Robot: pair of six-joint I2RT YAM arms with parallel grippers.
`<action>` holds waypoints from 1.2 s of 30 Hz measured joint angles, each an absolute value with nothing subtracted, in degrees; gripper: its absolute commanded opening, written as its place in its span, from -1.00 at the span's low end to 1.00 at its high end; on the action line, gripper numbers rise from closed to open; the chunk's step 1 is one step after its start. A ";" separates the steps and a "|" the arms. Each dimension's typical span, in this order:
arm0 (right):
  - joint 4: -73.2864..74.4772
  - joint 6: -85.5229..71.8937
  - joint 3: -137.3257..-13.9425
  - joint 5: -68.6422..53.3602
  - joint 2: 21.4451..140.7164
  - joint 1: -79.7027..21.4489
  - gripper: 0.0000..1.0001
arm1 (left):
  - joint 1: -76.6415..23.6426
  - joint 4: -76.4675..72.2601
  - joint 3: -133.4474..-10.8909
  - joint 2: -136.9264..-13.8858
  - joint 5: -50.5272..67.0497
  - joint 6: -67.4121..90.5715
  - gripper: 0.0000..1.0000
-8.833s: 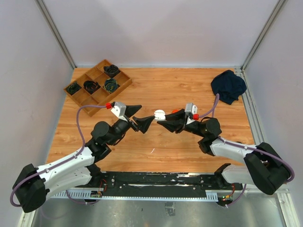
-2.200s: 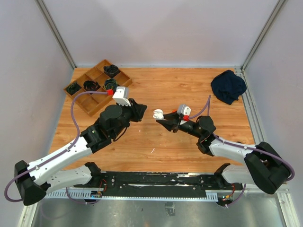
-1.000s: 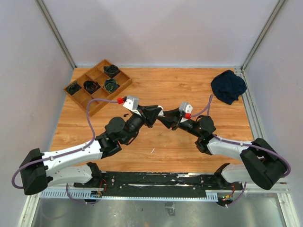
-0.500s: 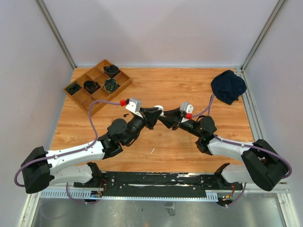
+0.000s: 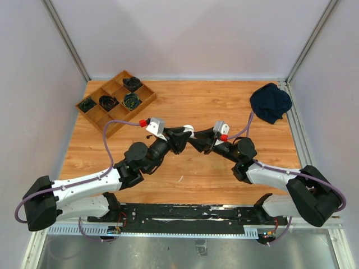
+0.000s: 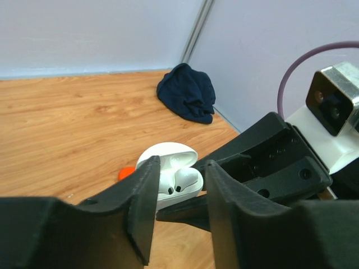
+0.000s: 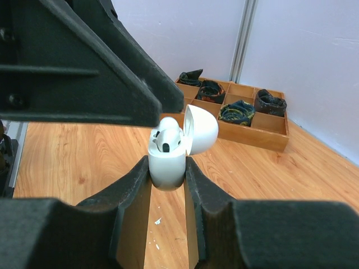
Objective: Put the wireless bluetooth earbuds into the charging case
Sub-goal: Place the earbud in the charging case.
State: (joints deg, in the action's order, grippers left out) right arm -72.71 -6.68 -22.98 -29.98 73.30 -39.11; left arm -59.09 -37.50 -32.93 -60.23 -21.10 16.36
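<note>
Charging case (image 7: 166, 162), white, lid flipped open, is held above the tabletop (image 5: 224, 112) centre. It is clamped at its lower body by the right tool (image 7: 166, 168), jaws closed tight on both sides. White earbud (image 7: 167, 136) stands in the case well. Left wrist view shows two dark spots there, can't tell if one bud or two. Left tool (image 6: 180, 163) points in from 9 o'clock, tips just beside the case rim, fingers slightly parted, nothing seen gripped. Top view: both tools hide nearly all of the case. Orange item (image 6: 125, 172) on tabletop, half hidden behind a left finger, identity unclear. Wooden tray (image 5: 116, 114) with dark bundles at 10 o'clock, dark cloth (image 5: 270, 102) at 2 o'clock.
</note>
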 measured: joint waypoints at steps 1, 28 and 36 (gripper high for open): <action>-72.79 -6.68 -22.98 -29.98 73.30 -39.11 -0.71 | -59.09 -37.21 -32.91 -59.68 -21.17 16.27 0.02; -68.58 -8.82 -22.98 -36.14 71.05 -38.94 -0.70 | -44.05 -11.81 -38.61 -50.37 -2.96 22.04 0.72; -64.42 -8.91 -23.16 -40.77 70.32 -38.89 -0.70 | -35.16 -10.26 -38.70 -52.16 15.64 27.57 0.84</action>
